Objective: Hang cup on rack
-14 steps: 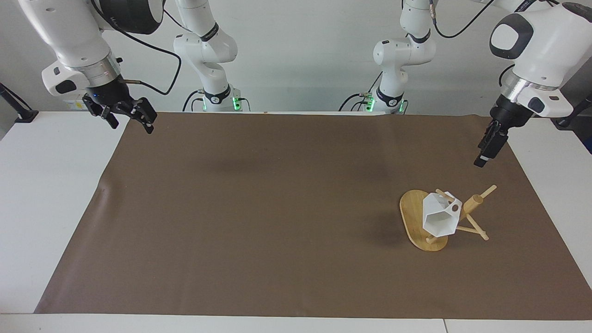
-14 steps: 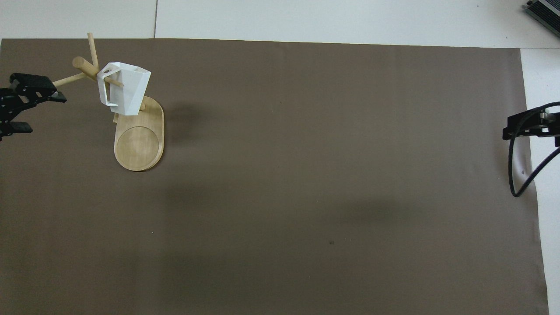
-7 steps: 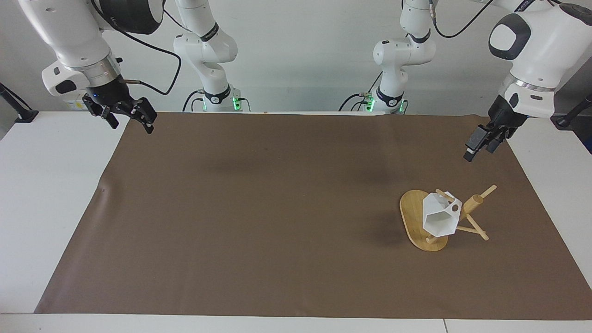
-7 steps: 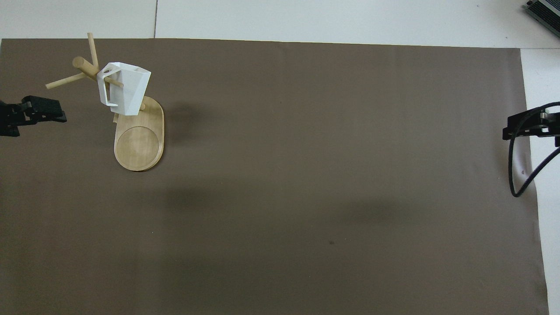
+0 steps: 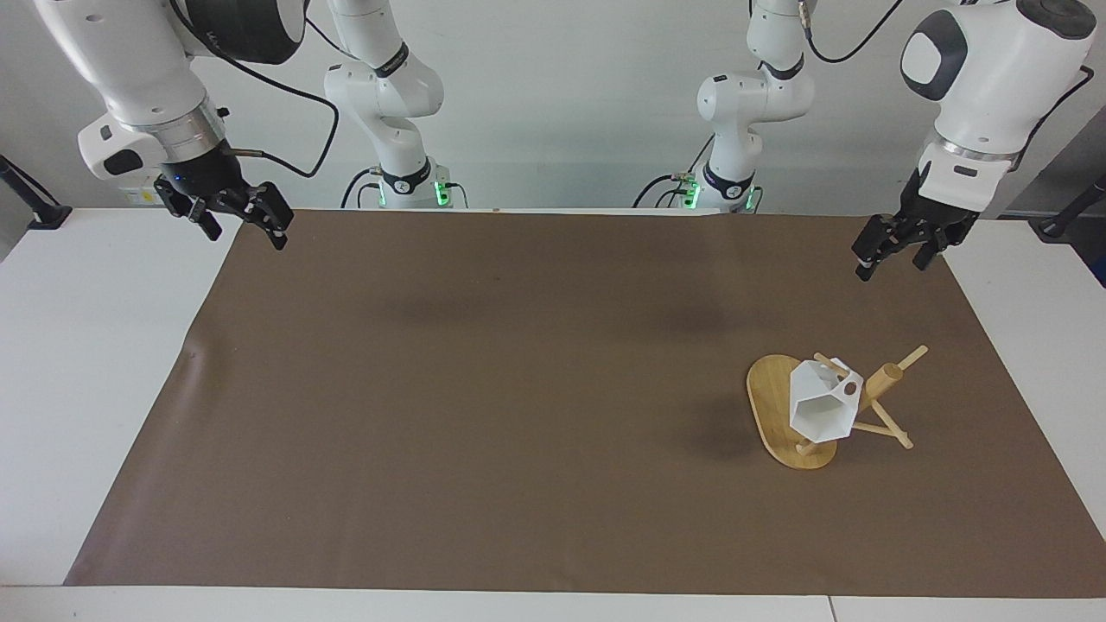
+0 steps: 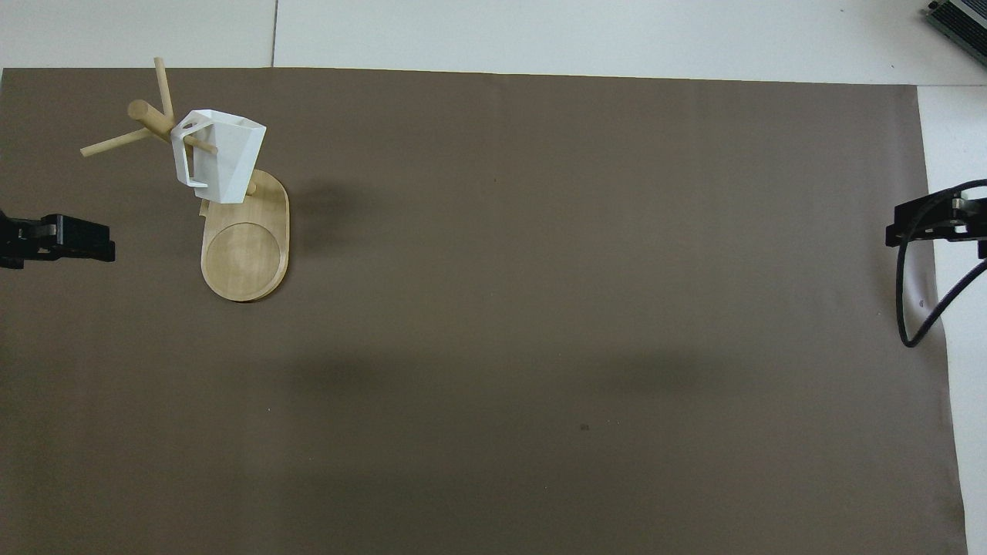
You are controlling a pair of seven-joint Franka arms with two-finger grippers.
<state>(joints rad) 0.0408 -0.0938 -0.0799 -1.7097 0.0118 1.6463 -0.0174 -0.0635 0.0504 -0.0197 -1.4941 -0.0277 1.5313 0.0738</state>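
Note:
The white faceted cup hangs by its handle on a peg of the bamboo rack. The rack's oval base rests on the brown mat toward the left arm's end of the table. My left gripper hangs open and empty in the air, over the mat's edge beside the rack and apart from it. My right gripper waits open and empty over the mat's edge at the right arm's end.
A brown mat covers most of the white table. A black cable loops down from the right gripper. Nothing else lies on the mat.
My left gripper has drawn away from the rack toward the robots and turned. The cup, the rack and the right arm have not moved.

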